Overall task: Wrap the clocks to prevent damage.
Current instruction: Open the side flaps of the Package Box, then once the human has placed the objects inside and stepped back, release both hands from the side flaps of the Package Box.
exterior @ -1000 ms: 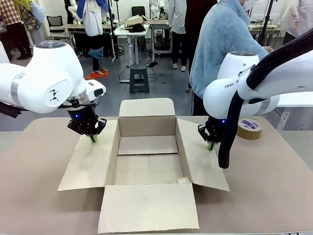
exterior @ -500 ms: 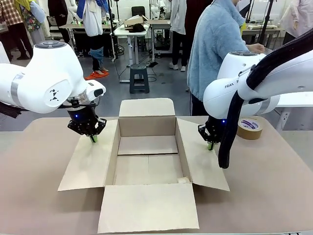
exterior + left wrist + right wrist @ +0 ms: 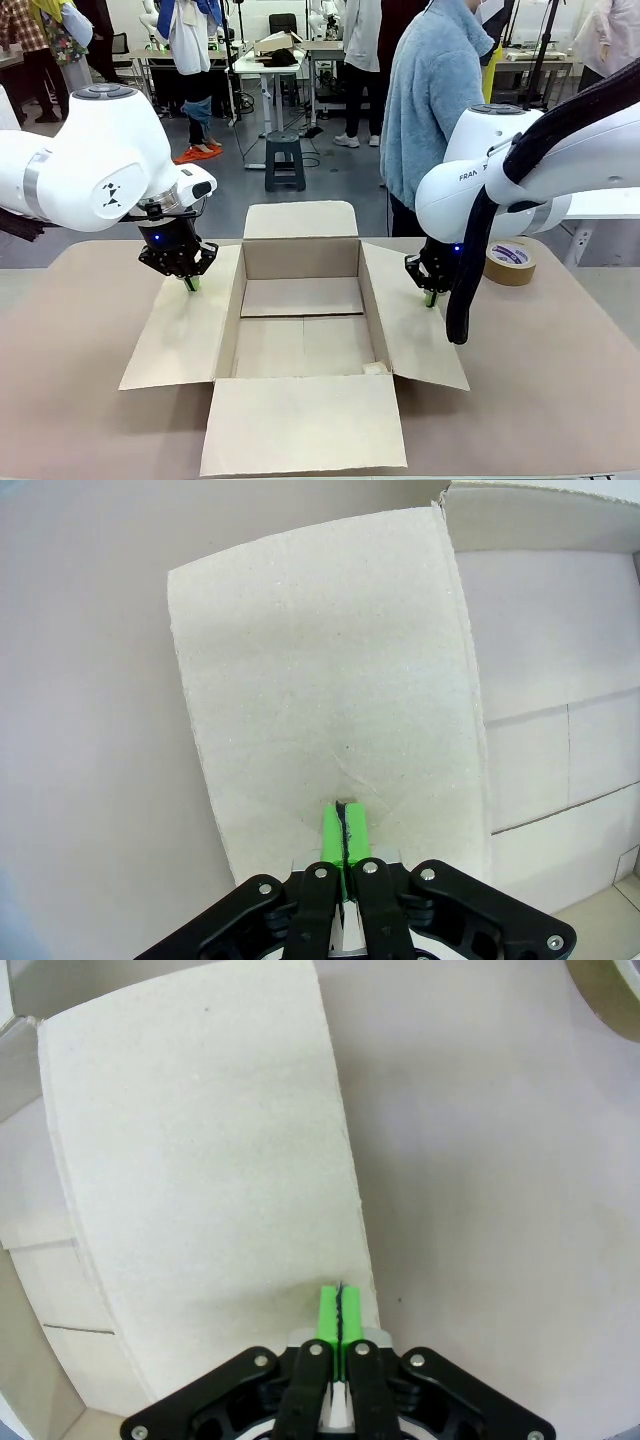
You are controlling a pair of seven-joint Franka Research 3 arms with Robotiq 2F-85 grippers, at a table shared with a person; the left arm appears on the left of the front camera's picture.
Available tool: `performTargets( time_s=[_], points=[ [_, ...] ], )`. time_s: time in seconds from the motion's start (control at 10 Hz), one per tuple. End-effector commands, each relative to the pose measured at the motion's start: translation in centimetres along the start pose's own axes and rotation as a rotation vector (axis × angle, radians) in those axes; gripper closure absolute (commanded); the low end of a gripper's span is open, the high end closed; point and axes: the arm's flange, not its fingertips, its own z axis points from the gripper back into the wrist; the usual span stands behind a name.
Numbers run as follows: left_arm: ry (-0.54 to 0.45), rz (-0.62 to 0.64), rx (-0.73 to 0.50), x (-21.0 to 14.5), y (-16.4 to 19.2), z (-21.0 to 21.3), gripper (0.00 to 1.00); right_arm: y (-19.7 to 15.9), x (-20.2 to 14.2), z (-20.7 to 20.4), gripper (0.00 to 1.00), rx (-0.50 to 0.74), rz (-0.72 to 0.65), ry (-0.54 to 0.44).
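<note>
Above box (image 3: 300, 258) side flaps: left gripper (image 3: 190, 283), right gripper (image 3: 431, 297) both closed tight, empty; box opening lies between them.

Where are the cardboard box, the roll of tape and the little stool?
cardboard box (image 3: 300, 258): front view, its far inner wall.
roll of tape (image 3: 512, 254): front view, its labelled top.
stool (image 3: 285, 138): front view, its seat.

My end effector (image 3: 343, 820) rises from the bottom edge, its green pads (image 3: 332, 832) pressed flat together with nothing between them. They point at the near end of a pale cardboard flap (image 3: 320, 680) spread out over the grey surface (image 3: 90, 730). At right, the flap joins the open box (image 3: 560, 660), whose floor shows seams.
</note>
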Motion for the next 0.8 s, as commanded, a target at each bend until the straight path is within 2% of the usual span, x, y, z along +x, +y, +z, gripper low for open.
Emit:
performTargets(
  time_s=[0.0,0.7],
  points=[
    [-0.003,0.001,0.003,0.07,-0.1,0.05,1.0,-0.01,0.0,-0.01,0.99,0.0,0.0,-0.001],
    [-0.003,0.001,0.003,0.07,-0.1,0.05,1.0,-0.01,0.0,-0.01,0.99,0.0,0.0,-0.001]
  ],
)
